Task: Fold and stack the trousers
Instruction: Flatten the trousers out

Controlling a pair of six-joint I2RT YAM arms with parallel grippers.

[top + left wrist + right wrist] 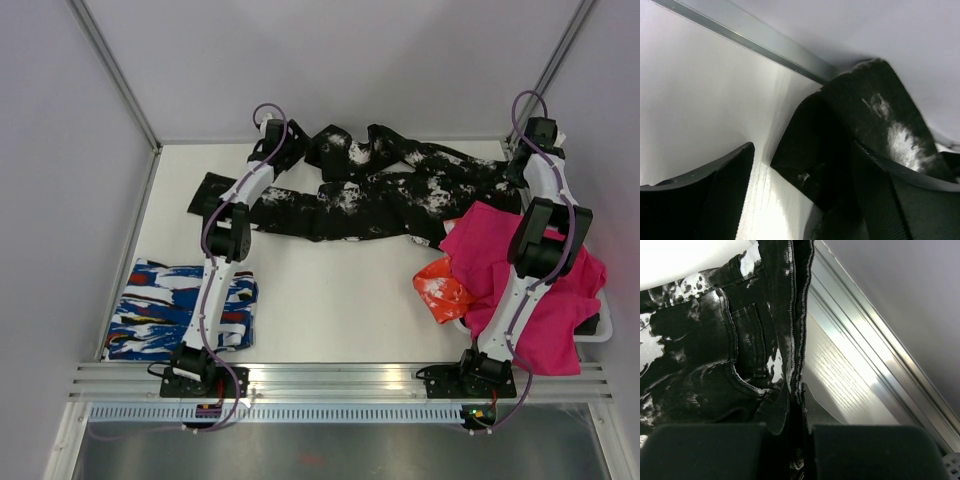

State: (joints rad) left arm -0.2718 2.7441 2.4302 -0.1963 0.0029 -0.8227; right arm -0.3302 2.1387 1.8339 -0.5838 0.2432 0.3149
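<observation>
The black trousers point(380, 190) with white splatter print lie spread across the back of the table, legs running left and waist at the right. My left gripper point(283, 143) is at the back left over a leg end. In the left wrist view it point(810, 200) is open, with the dark hem point(875, 115) between the fingers and against the right one. My right gripper point(520, 170) is at the back right. In the right wrist view it point(802, 450) is shut on the side seam of the trousers point(715, 365), near a front pocket.
A folded blue-white-red streaked garment point(180, 310) lies at the front left. A magenta cloth point(530, 290) and an orange item point(442, 288) lie at the right, over the trousers' edge. The metal back rail point(875, 350) and walls are close behind both grippers.
</observation>
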